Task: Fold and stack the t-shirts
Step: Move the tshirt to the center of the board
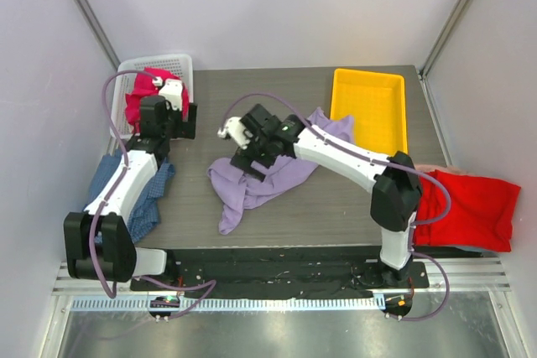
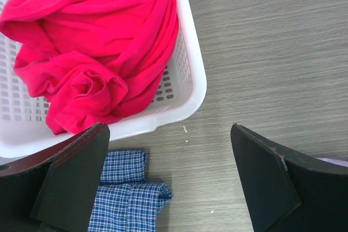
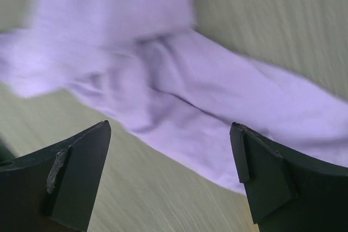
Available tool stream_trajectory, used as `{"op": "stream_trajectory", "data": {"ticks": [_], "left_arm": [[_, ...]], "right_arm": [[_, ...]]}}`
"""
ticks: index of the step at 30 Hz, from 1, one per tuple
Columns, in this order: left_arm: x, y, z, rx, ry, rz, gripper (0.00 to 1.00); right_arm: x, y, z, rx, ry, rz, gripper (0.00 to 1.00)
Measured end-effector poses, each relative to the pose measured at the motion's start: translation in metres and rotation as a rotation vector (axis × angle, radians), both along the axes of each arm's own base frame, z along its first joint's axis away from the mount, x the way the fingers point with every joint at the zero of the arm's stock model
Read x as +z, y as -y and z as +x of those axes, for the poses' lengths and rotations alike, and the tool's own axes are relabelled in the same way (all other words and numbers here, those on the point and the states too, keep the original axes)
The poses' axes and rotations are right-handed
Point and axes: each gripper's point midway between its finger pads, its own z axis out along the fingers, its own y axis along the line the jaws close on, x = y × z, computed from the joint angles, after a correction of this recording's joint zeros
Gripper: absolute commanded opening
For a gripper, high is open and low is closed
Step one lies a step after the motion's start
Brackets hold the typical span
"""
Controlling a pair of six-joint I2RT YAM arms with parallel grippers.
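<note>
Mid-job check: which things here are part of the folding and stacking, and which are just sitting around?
Job: purple t-shirt, red t-shirt, pink t-shirt, blue checked t-shirt.
Lying about: white basket, yellow tray.

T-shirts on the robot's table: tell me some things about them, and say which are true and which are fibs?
1. The pink t-shirt lies in the white basket. True.
2. The red t-shirt lies in the yellow tray. False: it lies off to the right, outside the tray.
3. The right tool is open over the lavender t-shirt. True.
4. The left tool grips the blue checked t-shirt. False: it is open and holds nothing.
</note>
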Motion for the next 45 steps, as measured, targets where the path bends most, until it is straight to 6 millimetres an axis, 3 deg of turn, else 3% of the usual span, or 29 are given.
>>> {"op": "stream_trajectory", "data": {"ticks": [3,7,9,11,13,17,20,23,28,30,34,35,37,38,41,45], "left_arm": [[0.005,0.001,-0.003,-0.008,0.013,-0.005,1.00],[0.001,0.009,-0.006,-0.049,0.005,-0.024,1.00],[-0.003,0.019,-0.008,-0.106,-0.009,-0.046,1.00],[-0.010,0.037,-0.010,-0.207,-0.039,-0.078,1.00],[-0.021,0.056,-0.015,-0.305,-0.095,-0.101,1.00],[-0.049,0.114,-0.030,-0.565,-0.271,-0.113,1.00],[-0.076,0.149,-0.060,-0.718,-0.402,-0.078,0.98],[-0.100,0.165,-0.093,-0.817,-0.511,-0.033,0.98],[-0.130,0.151,-0.115,-0.828,-0.626,0.010,0.96],[-0.140,0.148,-0.118,-0.824,-0.655,0.020,0.90],[-0.156,0.143,-0.119,-0.816,-0.699,0.045,0.61],[-0.159,0.142,-0.119,-0.813,-0.705,0.051,0.50],[-0.162,0.140,-0.117,-0.806,-0.709,0.064,0.37],[-0.163,0.139,-0.117,-0.802,-0.711,0.067,0.23],[-0.163,0.138,-0.116,-0.793,-0.712,0.070,0.03],[-0.162,0.138,-0.114,-0.782,-0.712,0.072,0.00]], "right_arm": [[-0.008,0.052,0.034,-0.148,0.029,-0.056,1.00],[-0.004,0.162,0.100,-0.446,0.102,-0.102,1.00],[-0.002,0.214,0.113,-0.565,0.134,-0.138,1.00],[-0.002,0.242,0.111,-0.619,0.147,-0.171,1.00],[-0.003,0.249,0.105,-0.623,0.150,-0.186,1.00],[-0.009,0.250,0.095,-0.606,0.147,-0.199,1.00],[-0.016,0.256,0.090,-0.607,0.137,-0.217,1.00],[-0.019,0.265,0.087,-0.620,0.131,-0.230,1.00],[-0.020,0.285,0.085,-0.646,0.130,-0.252,1.00],[-0.020,0.291,0.085,-0.655,0.130,-0.258,1.00],[-0.021,0.304,0.083,-0.666,0.126,-0.273,1.00],[-0.022,0.306,0.082,-0.668,0.123,-0.276,0.99],[-0.025,0.310,0.078,-0.667,0.110,-0.283,1.00],[-0.028,0.311,0.076,-0.663,0.103,-0.287,1.00],[-0.041,0.313,0.063,-0.645,0.062,-0.299,0.99],[-0.060,0.313,0.047,-0.615,0.000,-0.317,0.99]]}}
